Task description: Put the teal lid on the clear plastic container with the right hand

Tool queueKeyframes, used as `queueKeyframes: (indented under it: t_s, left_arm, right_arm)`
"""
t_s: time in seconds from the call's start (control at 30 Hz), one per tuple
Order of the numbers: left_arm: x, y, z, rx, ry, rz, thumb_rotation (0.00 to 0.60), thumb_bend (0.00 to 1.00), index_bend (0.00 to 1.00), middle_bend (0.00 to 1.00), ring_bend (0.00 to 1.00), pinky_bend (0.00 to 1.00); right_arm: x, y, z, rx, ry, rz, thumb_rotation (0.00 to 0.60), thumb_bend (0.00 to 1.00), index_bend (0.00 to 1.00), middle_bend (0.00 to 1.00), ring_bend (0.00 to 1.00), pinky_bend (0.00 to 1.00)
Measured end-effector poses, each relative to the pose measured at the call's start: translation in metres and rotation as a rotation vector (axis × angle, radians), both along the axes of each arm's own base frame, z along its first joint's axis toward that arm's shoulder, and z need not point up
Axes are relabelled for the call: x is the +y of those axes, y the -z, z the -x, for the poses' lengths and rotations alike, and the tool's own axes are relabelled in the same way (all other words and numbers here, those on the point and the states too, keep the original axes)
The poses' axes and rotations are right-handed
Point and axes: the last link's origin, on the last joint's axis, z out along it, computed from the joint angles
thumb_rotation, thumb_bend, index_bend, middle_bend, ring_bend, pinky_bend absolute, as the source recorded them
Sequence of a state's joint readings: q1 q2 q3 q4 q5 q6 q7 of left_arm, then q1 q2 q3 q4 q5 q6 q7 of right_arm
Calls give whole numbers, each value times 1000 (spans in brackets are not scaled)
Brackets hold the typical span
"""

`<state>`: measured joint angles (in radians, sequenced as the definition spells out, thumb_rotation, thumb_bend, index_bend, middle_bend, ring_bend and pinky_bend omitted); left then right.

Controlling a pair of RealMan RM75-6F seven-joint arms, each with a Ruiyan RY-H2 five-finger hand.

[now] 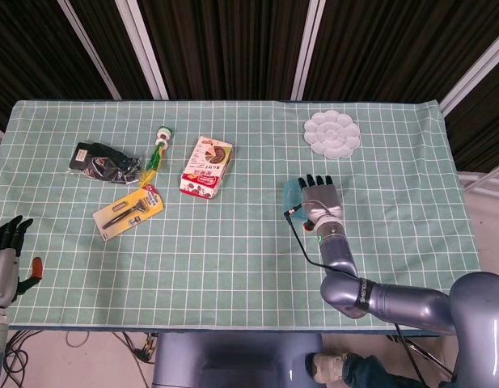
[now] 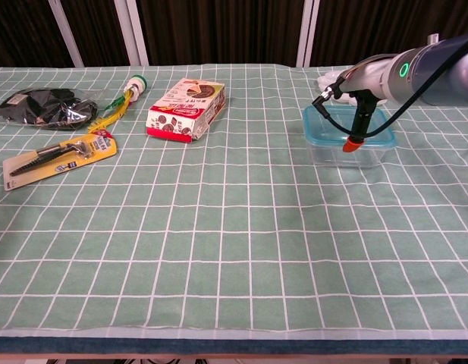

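The clear plastic container [image 2: 329,154] stands at the right of the green checked table, and the teal lid [image 2: 318,126] lies on its rim. My right hand [image 2: 360,108] hovers flat over the lid with fingers extended and the orange-tipped thumb hanging down at the front edge; whether it touches the lid I cannot tell. In the head view the right hand [image 1: 321,197] covers most of the container, and only a teal edge of the lid [image 1: 291,192] shows to its left. My left hand [image 1: 4,257] hangs empty at the table's front left corner, fingers straight.
A white flower-shaped palette [image 1: 332,134] lies behind the container. A snack box [image 1: 207,166] sits mid-table. Further left are a green-capped item [image 1: 158,145], a black bag [image 1: 103,162] and a yellow packaged tool [image 1: 128,212].
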<state>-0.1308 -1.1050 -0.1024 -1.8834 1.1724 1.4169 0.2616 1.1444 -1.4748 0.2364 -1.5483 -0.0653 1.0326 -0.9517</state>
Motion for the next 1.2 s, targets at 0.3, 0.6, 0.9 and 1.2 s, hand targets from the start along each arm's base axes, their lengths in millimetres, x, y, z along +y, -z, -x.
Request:
queueKeyframes:
  t_s: [0.3,0.6,0.9,1.2]
  left_arm:
    - [0,0,0,2,-1,1,600,542,87,0,0,0]
    - [0,0,1,-1,-5,-1,600,542,87,0,0,0]
    - [0,-1,0,-1,-6,-3,600,542,85,0,0,0]
    - [0,-2,3,5,-12,-9,600,542,85,0,0,0]
  right_arm:
    - [3,-8,-1,-13,3,0,600,271,0,30,0,0]
    - [10,-30,-2,-48,-31,43,600,278,316,31,0,0]
    - [24,-41,13,-159,-139,115,600,455,499,31,0,0]
    - [25,-39,39,-185,-99,128,600,454,572,31,0,0]
